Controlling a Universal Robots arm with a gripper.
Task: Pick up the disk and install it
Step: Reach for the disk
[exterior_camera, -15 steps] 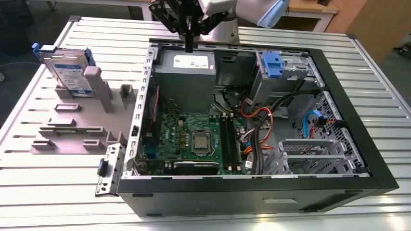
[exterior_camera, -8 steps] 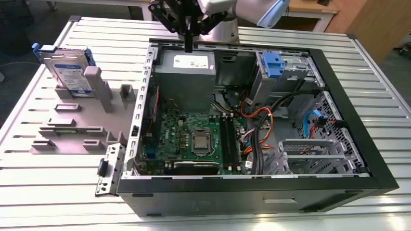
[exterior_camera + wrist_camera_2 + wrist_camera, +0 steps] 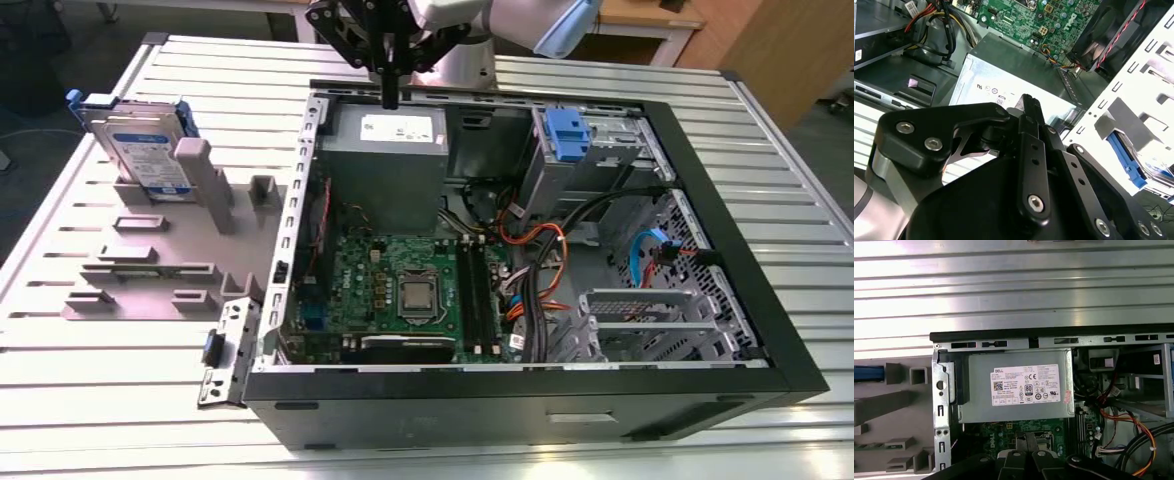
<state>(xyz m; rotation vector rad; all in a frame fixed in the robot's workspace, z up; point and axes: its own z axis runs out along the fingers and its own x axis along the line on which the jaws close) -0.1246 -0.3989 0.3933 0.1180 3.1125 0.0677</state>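
Fingers (image 3: 1030, 120) of the black gripper (image 3: 390, 98) are pressed together with nothing between them. They point down over the far edge of the open computer case, at the top centre of the exterior view.

Well apart from the gripper, the flat silver hard disk with its white-and-blue label and blue plastic bracket (image 3: 138, 148) is at the exterior view's upper left. It stands on edge, tilted slightly, in a slot of the grey plastic holder fixture (image 3: 147, 270). That fixture lies on the ribbed aluminium table (image 3: 107, 400), just beside the case wall on the exterior view's left.

Directly under the fingertips sits the grey metal power supply box with a white label (image 3: 387, 150), which both wrist views also show. Below it in the exterior view is the green motherboard (image 3: 400, 290). A small plain blue plastic clip (image 3: 567, 135) sits in the drive bay at the exterior view's upper right, inside the black open computer case (image 3: 747, 300).
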